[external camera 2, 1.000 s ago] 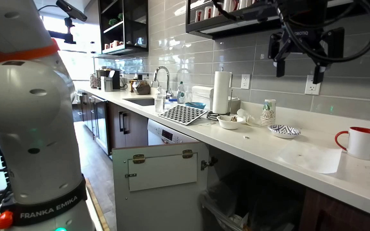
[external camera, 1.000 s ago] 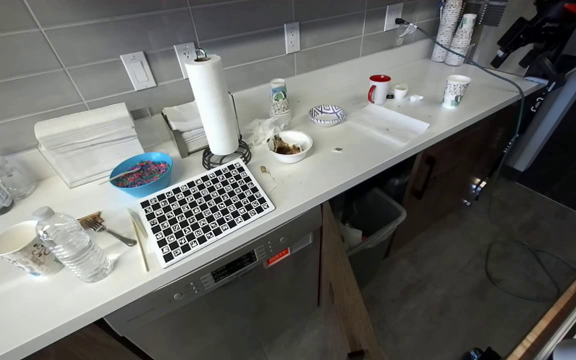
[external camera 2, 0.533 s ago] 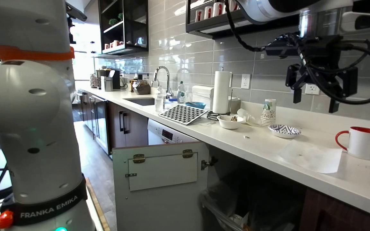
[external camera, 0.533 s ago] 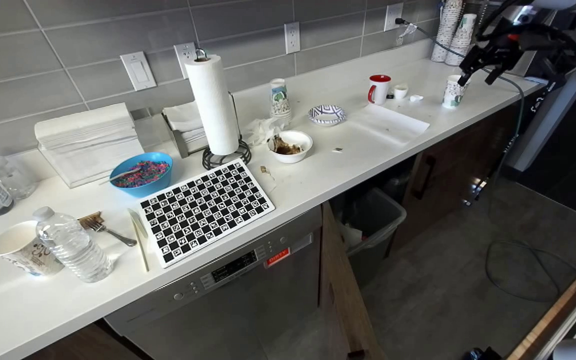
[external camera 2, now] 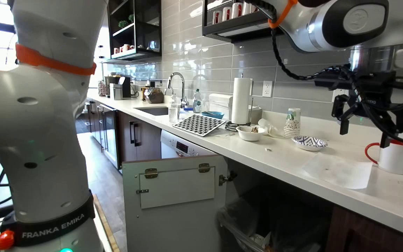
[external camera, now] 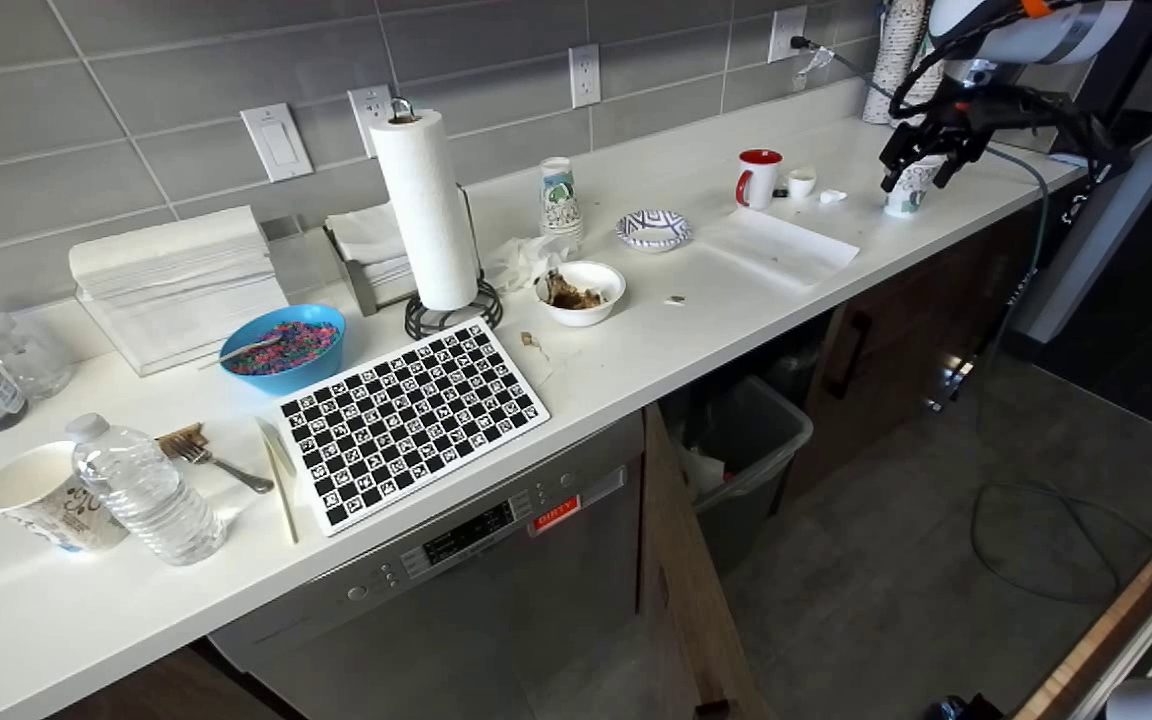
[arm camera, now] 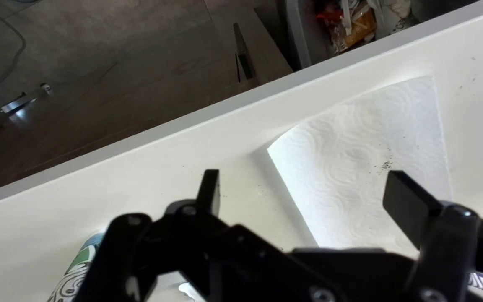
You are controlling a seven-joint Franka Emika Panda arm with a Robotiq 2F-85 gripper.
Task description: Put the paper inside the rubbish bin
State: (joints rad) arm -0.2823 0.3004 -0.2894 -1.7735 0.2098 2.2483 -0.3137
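Black gripper (arm camera: 302, 184) spread wide, empty, we have yet to lift thin white paper (arm camera: 354, 167), frame right, into the grey plastic bin (external camera: 769, 430).

at one o'clock in the wrist view, the top edge cuts off the rubbish bin (arm camera: 298, 33); at four, the gripper (arm camera: 302, 178) hides part of the paper (arm camera: 350, 167), whose dark specks (arm camera: 386, 165) are too small to identify. a cup (arm camera: 71, 279) at eight is partly covered.

Paper (arm camera: 350, 142): embossed, matt | rubbish bin (external camera: 769, 422): plastic | counter (arm camera: 153, 184): smooth | wall tiles (external camera 2: 215, 52): glossy | dishwasher (external camera: 456, 610): metal | bottle (external camera: 151, 495): ribbed plastic
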